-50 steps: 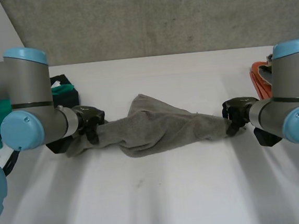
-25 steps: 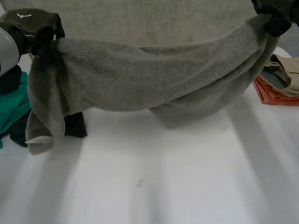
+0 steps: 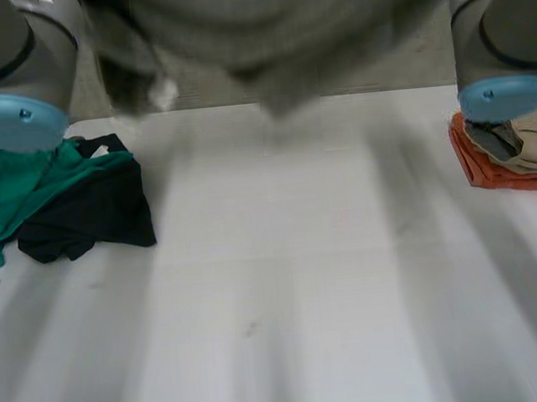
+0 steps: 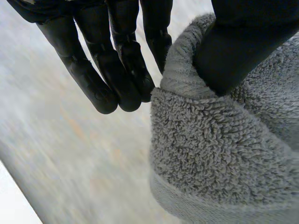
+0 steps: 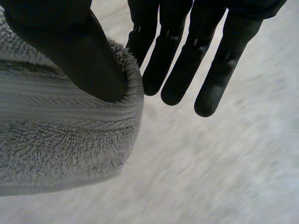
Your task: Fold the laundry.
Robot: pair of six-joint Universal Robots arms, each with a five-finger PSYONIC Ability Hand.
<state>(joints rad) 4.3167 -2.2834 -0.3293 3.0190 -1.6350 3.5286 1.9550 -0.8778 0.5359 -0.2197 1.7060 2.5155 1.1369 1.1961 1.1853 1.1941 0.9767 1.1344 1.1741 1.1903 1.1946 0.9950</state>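
The grey towel [image 3: 262, 23] is held high above the white table [image 3: 285, 284], an edge pinched between thumb and straight fingers by the left hand [image 4: 117, 60] and by the right hand [image 5: 177, 60] alike; spreading is judged under way, and a flat lowering onto the table is called for.

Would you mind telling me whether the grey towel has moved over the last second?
Yes: the towel rose off the white table and now hangs above its far edge.
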